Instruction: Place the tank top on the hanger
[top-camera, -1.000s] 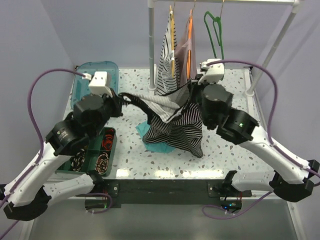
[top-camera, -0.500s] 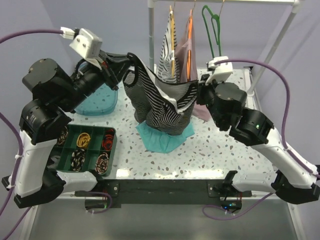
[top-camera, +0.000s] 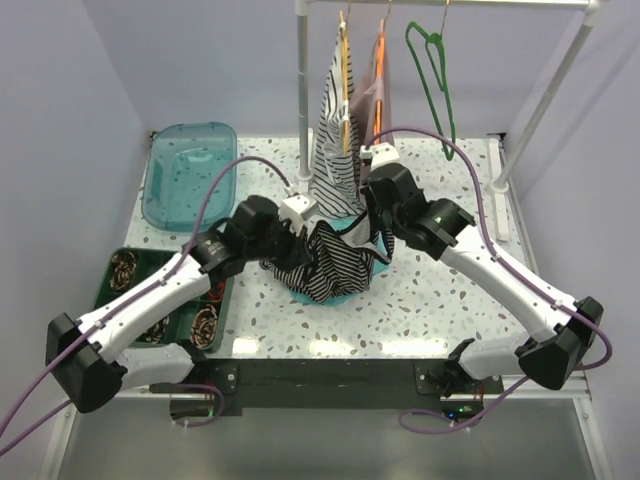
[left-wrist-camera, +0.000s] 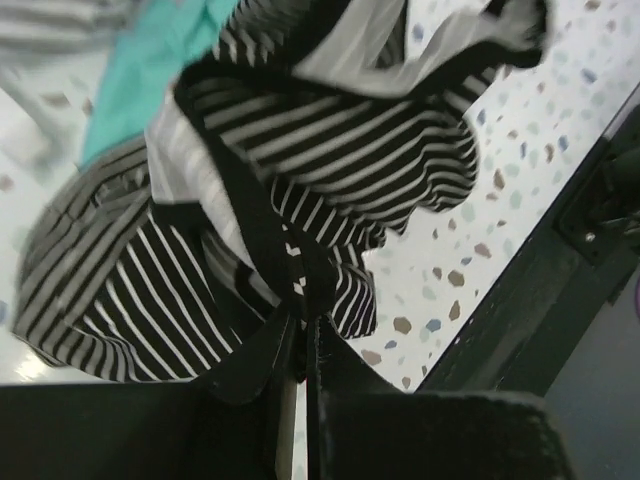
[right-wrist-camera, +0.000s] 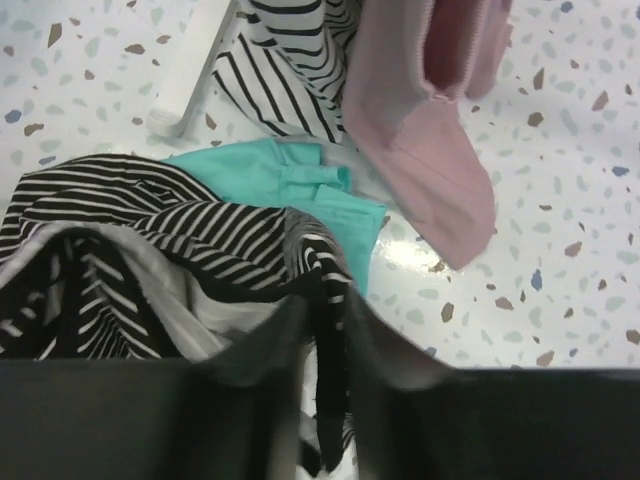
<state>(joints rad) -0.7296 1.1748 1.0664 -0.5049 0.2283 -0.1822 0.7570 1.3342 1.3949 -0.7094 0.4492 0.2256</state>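
Moved: tank top (top-camera: 325, 262) dropped lower, bunched between both grippers.
Left gripper (left-wrist-camera: 301, 340): clamps strap (left-wrist-camera: 262, 230).
Right gripper (right-wrist-camera: 318, 315): cloth between fingers (right-wrist-camera: 375, 345), hold unclear.

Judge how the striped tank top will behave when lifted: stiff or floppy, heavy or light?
Probably floppy: the tank top lies crumpled in folds on the teal cloth. Likely to sag from its grip point, since the left gripper pinches only a thin black strap. Probably light, being thin fabric.

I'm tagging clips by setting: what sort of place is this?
Probably a robotics lab test cell rather than a home: robot arms bolted to a speckled table, a clothes rail with hung garments, bare lilac walls.
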